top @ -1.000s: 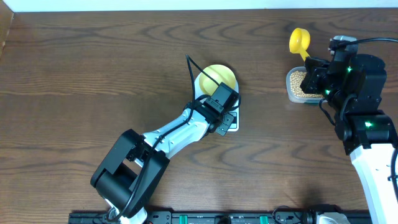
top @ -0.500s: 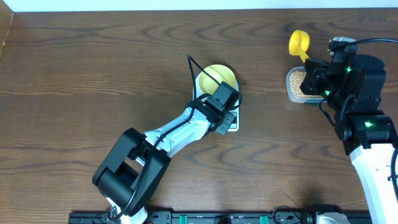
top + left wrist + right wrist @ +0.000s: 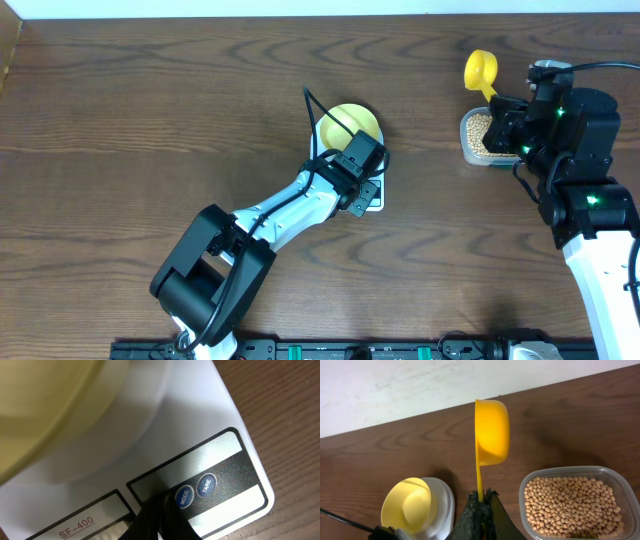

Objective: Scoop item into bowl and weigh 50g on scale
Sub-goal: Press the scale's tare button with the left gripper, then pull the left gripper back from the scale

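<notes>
The pale yellow bowl (image 3: 352, 122) sits empty on the white scale (image 3: 372, 203) in mid table; both show in the left wrist view, bowl (image 3: 45, 405) and scale (image 3: 200, 430). My left gripper (image 3: 161, 510) is shut, its tips pressing the scale's front panel beside the MODE button (image 3: 183, 496). My right gripper (image 3: 481, 502) is shut on the handle of a yellow scoop (image 3: 491, 432), held empty in the air beside the clear tub of tan beans (image 3: 572, 500). In the overhead view the scoop (image 3: 481, 68) is above the tub (image 3: 479, 136).
A TARE button (image 3: 206, 484) sits right of MODE. The table's back edge and a pale wall (image 3: 420, 385) lie behind the scoop. Brown wood table surrounds the scale and tub.
</notes>
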Robot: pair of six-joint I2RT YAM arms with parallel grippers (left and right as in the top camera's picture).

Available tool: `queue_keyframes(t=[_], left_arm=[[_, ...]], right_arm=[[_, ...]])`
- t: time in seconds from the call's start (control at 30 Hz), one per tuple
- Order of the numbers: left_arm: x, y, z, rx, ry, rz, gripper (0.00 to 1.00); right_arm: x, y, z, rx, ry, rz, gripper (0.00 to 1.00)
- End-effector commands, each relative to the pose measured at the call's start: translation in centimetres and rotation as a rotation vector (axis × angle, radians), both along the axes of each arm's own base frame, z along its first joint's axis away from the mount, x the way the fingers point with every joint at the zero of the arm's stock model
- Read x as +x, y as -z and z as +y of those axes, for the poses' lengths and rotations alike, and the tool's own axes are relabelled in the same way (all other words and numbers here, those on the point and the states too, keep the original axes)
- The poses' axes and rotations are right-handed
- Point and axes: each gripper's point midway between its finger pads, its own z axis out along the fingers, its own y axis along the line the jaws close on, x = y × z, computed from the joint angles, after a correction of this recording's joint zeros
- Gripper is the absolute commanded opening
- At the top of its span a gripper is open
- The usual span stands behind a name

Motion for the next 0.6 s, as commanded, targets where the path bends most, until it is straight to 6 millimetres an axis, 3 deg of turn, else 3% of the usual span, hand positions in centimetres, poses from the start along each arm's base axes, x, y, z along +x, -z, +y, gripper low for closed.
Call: queue_keyframes(t=[0.0, 0.27, 0.43, 0.53, 0.57], left_arm=[[-1.6, 3.3, 2.4, 0.110, -0.007, 0.073, 0.07], [-1.0, -0.5, 0.8, 0.007, 0.008, 0.019, 0.09], [-1.4, -5.1, -1.0, -0.138, 0.047, -0.020, 0.17], [-1.4, -8.8, -1.3, -0.204, 0.056, -0.087, 0.31], [-1.4, -10.8, -1.1, -0.233, 0.057, -0.128, 0.40]], right_arm=[[0.1, -1.1, -0.1, -0.011, -0.003, -0.028, 0.01], [0.1, -1.1, -0.1, -0.011, -0.002, -0.028, 0.01], [0.1, -1.1, -0.1, -0.011, -0.003, -0.028, 0.01], [0.1, -1.1, -0.1, -0.011, -0.003, -0.028, 0.01], [0.1, -1.1, -0.1, -0.011, -0.003, -0.028, 0.01]])
